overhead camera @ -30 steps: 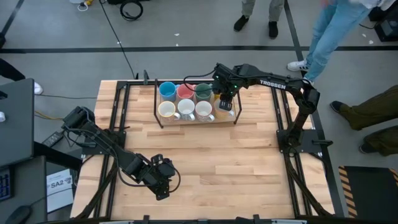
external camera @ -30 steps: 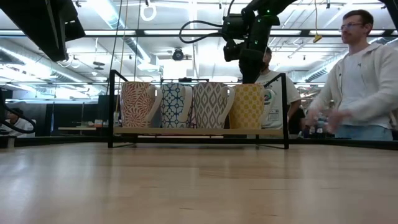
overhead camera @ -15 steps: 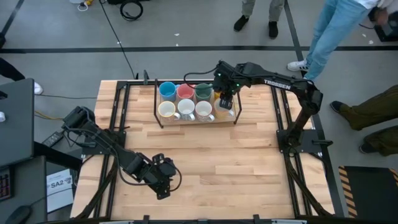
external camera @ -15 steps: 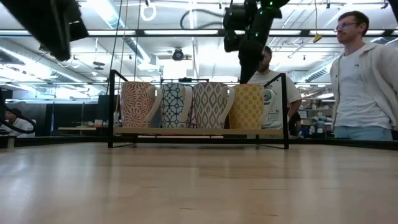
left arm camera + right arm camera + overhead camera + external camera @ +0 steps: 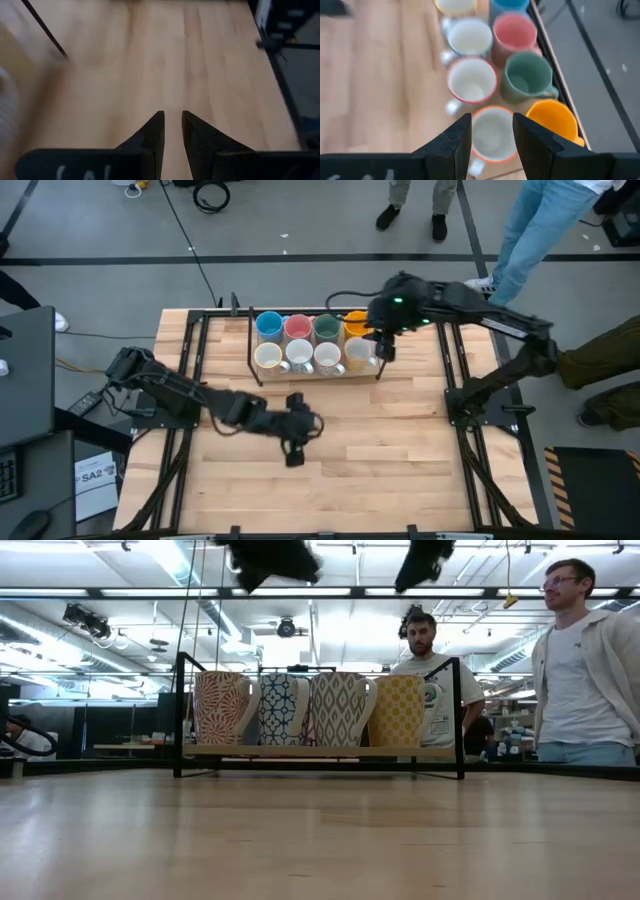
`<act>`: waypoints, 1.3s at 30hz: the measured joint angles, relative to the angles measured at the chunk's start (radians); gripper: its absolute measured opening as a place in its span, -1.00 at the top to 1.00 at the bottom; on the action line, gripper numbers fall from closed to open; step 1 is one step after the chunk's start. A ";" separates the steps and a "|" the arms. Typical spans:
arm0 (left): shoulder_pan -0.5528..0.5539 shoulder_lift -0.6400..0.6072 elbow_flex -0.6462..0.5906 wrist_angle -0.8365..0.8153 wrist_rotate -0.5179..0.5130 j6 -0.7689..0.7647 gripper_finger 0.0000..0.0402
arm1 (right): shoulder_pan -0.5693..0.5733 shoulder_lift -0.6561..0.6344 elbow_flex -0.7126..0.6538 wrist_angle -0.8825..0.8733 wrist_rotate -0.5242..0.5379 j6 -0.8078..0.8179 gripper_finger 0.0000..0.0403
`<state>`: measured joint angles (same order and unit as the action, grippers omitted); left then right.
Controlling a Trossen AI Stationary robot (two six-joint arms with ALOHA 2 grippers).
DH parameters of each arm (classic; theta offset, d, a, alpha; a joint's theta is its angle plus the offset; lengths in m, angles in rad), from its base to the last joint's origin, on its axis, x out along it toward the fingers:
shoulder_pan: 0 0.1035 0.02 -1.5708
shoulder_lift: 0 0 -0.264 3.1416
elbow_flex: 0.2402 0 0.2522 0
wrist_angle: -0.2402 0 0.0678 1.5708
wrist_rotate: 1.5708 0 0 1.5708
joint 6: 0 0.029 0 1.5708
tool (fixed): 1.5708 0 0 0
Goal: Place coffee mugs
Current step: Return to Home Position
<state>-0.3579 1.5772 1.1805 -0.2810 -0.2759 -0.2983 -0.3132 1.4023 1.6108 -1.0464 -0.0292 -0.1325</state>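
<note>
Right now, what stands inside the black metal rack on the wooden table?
Eight ceramic mugs in two rows: blue mug, pink mug, dark green mug, orange mug behind; four pale mugs in front. In the low view the front row hides the back one.

This is a robotics lab in an open industrial hall. From above, a wooden tabletop (image 5: 400,470) on a black metal frame (image 5: 195,340) carries a left robot arm (image 5: 170,385) and a right robot arm (image 5: 480,315); around it lies a grey floor (image 5: 100,230) with dark tape lines, a loose cable (image 5: 187,235) at upper left and a hazard-striped strip (image 5: 562,490) at lower right. At table height, long ceiling lights (image 5: 165,555), exposed ducts and glass partitions fill the background, with one person (image 5: 585,670) at the right edge and another person (image 5: 432,655) nearer the middle.
</note>
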 joint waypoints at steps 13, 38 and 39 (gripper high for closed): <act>0.239 -0.160 0.257 -0.043 -0.028 0.420 0.64 | 0.110 -0.352 -0.067 0.007 0.007 0.052 0.26; 0.197 -1.242 -0.692 0.156 -0.103 0.228 0.64 | 0.116 -1.105 -0.902 0.403 0.013 0.273 0.26; 0.197 -1.271 -0.719 0.171 -0.103 0.228 0.64 | 0.116 -1.128 -0.920 0.407 0.013 0.284 0.26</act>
<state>-0.1612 0.3064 0.4613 -0.1096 -0.3786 -0.0700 -0.1974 0.2738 0.6910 -0.6393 -0.0166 0.1512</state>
